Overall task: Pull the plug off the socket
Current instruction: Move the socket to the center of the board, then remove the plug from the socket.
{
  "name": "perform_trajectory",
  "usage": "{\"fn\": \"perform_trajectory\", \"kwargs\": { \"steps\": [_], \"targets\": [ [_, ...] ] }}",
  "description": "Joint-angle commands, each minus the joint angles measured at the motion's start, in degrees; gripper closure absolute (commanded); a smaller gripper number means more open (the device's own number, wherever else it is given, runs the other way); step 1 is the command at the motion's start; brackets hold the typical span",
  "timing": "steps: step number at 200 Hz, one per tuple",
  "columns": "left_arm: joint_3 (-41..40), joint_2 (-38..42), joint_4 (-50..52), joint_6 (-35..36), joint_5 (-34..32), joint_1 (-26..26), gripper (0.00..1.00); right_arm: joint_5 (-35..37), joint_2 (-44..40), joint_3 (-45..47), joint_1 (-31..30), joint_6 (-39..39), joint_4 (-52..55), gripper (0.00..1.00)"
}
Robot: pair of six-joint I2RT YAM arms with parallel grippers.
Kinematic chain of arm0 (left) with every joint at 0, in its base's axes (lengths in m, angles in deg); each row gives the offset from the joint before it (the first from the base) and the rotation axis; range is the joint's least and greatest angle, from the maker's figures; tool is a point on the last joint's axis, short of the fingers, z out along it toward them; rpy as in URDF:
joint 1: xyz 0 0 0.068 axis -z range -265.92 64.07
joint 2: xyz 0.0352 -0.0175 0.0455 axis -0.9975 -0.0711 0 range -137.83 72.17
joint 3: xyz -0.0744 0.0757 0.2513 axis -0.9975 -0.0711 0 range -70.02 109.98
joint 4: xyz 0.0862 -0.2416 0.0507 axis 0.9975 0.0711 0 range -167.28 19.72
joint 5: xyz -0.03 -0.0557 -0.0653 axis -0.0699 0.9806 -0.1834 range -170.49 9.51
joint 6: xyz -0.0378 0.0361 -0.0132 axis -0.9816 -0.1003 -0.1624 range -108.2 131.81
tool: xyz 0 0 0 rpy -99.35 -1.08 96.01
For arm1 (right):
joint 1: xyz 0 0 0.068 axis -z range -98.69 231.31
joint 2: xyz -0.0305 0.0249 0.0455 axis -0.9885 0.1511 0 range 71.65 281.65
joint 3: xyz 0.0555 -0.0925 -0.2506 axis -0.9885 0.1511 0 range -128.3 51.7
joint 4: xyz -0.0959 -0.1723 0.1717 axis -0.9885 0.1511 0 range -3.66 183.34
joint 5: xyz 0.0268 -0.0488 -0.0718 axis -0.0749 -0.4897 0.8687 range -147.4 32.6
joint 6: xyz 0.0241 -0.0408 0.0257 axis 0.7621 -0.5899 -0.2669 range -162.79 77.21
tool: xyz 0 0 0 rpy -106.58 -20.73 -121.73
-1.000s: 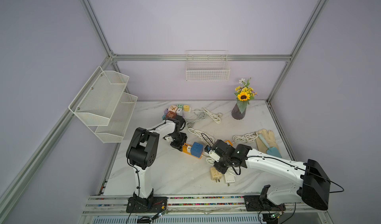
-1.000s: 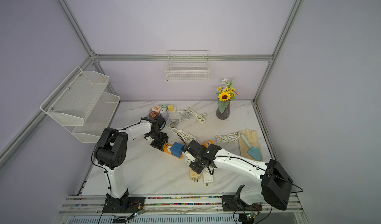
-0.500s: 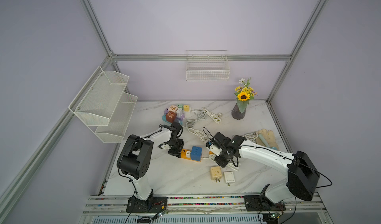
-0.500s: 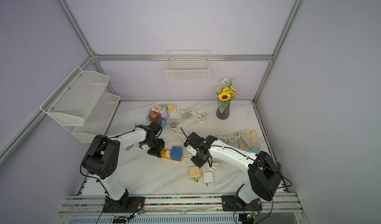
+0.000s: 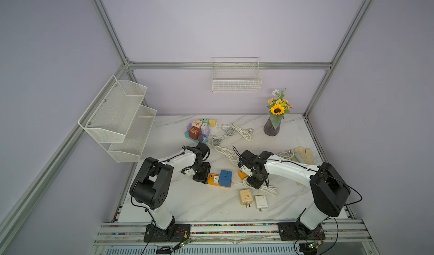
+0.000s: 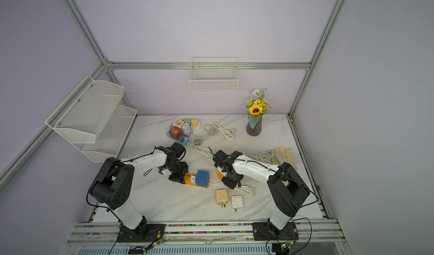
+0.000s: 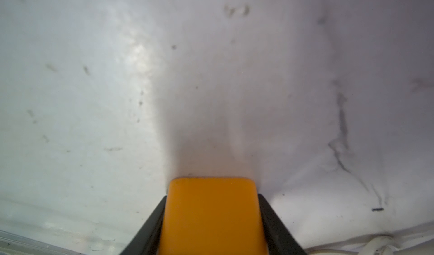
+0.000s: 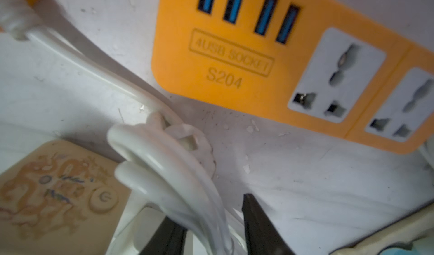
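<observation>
Blue plug [image 5: 226, 176] sits in orange strip [image 5: 209, 180] clamped by left tool [image 5: 200, 175]; right tool [image 8: 209, 216] parted over white cable [image 8: 164, 162].

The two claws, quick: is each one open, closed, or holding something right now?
Left gripper: closed on the orange power strip.
Right gripper: open, holding nothing; a white cord shows between its fingers.

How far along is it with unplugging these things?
Done: a cream plug and a white plug lie loose on the table. In hand: the left gripper clamps the orange strip while the right gripper hangs, jaws open, over a coiled cord. Left: a blue cube adapter and a small white charger sit plugged into that strip.
</observation>
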State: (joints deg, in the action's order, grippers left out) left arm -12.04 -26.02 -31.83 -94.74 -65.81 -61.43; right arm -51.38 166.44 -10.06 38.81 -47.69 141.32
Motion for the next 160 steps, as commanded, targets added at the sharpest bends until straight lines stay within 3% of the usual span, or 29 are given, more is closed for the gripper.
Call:
{"fn": "perform_trajectory", "kwargs": {
  "steps": [1, 25, 57, 96, 125, 160],
  "targets": [
    [-1.4, 1.0, 2.1, -2.1, 2.2, 1.3, 0.68, -1.6, -3.5, -1.4, 0.2, 0.2, -3.6, 0.45],
    [-2.1, 1.2, 0.7, -3.7, 2.3, 1.7, 0.68, -5.5, -10.5, 0.0, 0.2, -2.0, -7.1, 0.33],
    [-2.1, 1.2, -0.1, -4.6, 2.2, 2.3, 0.70, -9.0, -15.9, 2.7, -0.4, -7.0, -13.6, 0.29],
    [-2.1, 1.1, -0.3, -5.0, 1.8, 2.9, 0.71, -18.5, -21.7, 9.3, -1.2, -18.1, -28.9, 0.21],
    [-2.1, 1.2, -0.3, -5.3, 1.5, 3.1, 0.73, -23.1, -18.9, 9.7, -1.6, -22.1, -32.0, 0.15],
    [-1.9, 0.8, -0.4, -5.7, 1.5, 3.3, 0.73, -23.3, -13.3, 8.4, -3.7, -22.4, -34.2, 0.14]
  ]
}}
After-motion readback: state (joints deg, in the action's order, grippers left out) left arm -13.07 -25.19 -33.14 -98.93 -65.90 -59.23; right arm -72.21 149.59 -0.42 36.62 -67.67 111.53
